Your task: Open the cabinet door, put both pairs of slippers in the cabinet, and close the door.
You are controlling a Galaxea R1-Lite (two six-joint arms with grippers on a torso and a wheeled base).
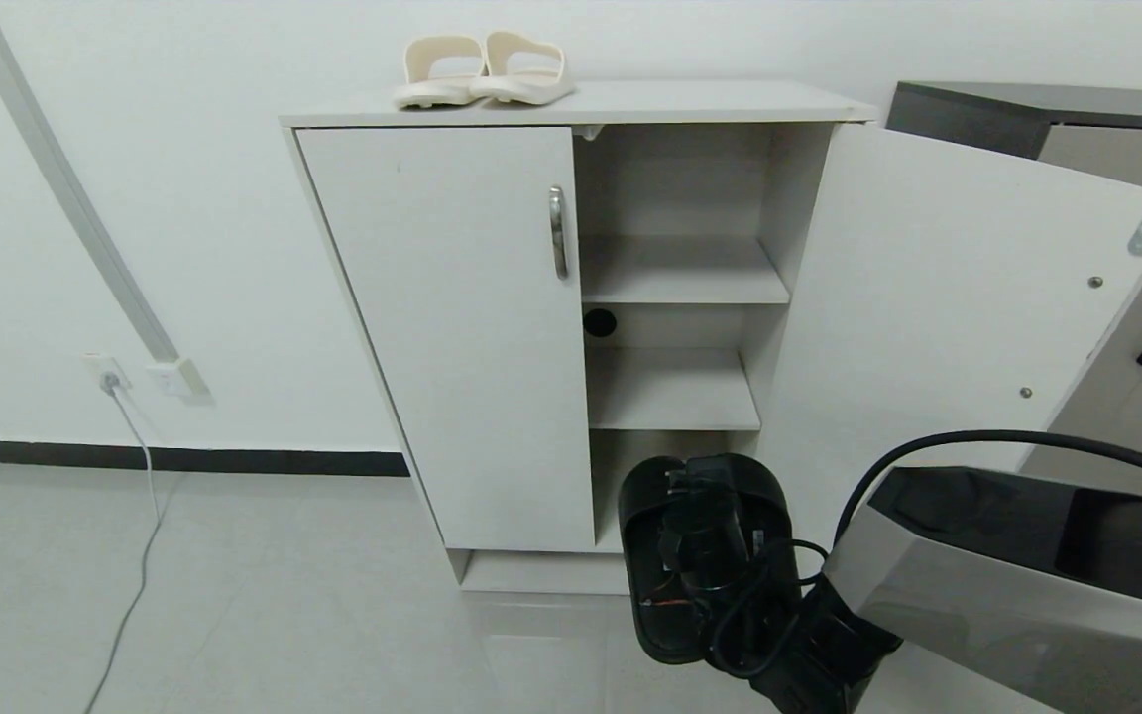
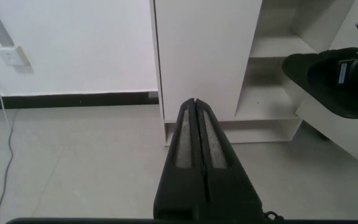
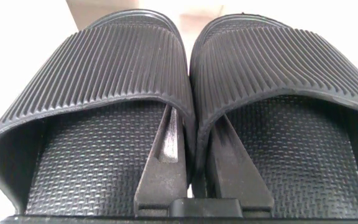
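Currently, head view: one white cabinet with two doors. The left door is closed and carries one metal handle. The right door stands swung wide. Two inner shelves are in sight above the floor compartment. On the cabinet top lie two cream slippers, one pair, side by side and touching, near the left end. My right gripper holds two black slippers, one pair, just in front of the lowest opening, off the floor. One wall socket with one cable sits to the left, and one grey cabinet stands to the right.

Left wrist view: my left gripper has both fingers pressed together with nothing between them. It hangs over bare floor, well apart from the cabinet. The black pair is seen by the open side.

Right wrist view: two ribbed straps, one per slipper. My two fingers go one into each slipper, clamped on the adjoining inner walls.
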